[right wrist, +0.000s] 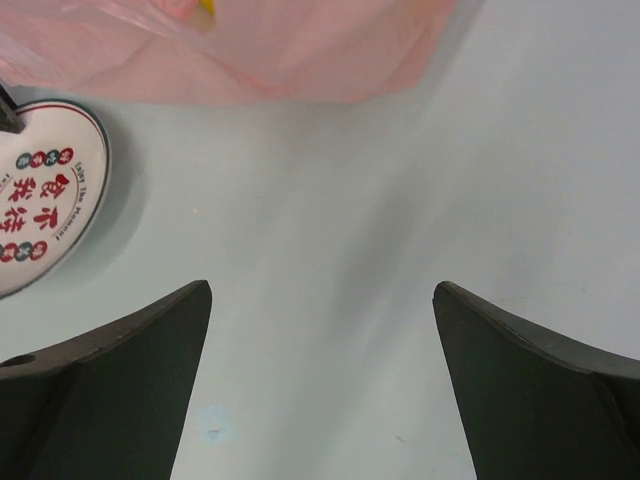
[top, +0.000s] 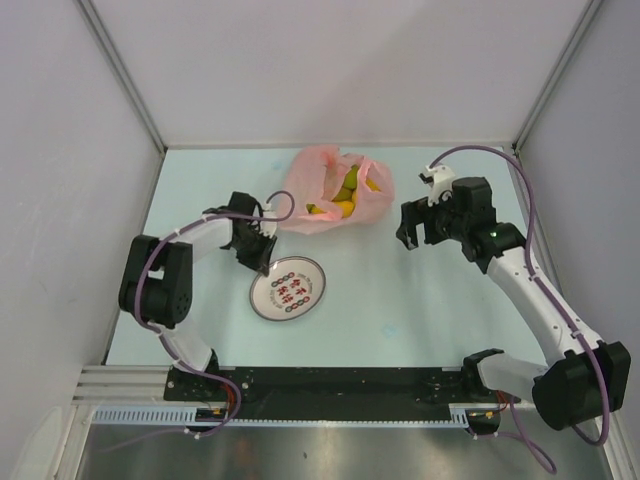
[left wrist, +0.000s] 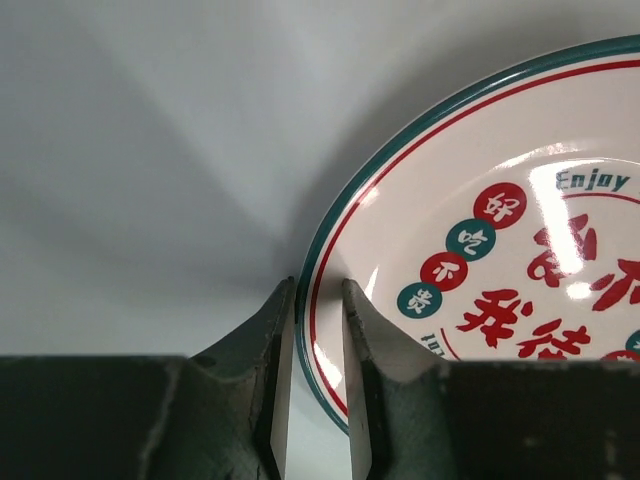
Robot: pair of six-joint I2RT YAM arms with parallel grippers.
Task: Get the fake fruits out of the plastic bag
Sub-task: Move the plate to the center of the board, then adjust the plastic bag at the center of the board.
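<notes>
The thin translucent pink plastic bag (top: 318, 185) (right wrist: 300, 50) lies crumpled on the pale blue-green table (top: 420, 320), close to the far edge and about midway between the left and right edges. The glossy yellow fake fruits (top: 345, 197) are inside the plastic bag and show through its open top. In the right wrist view only a small yellow patch is visible at the upper border, and no other fruit colours can be made out. A round white plate (top: 270, 300) (left wrist: 400, 200) (right wrist: 50, 190), with green and red rim lines and red and green printed characters, sits flat on the table just on the near side of the bag. It is left of the table's centre and carries nothing. The left gripper (top: 262, 260) (left wrist: 318, 283) is at the plate's far-left rim. Its jaws are drawn to a narrow gap and clamped on that rim, with one finger outside the edge and one over the inner face. The right gripper (top: 410, 238) (right wrist: 323, 285) is positioned just right of the bag, above bare table. Its jaws are spread wide apart and hold nothing.
</notes>
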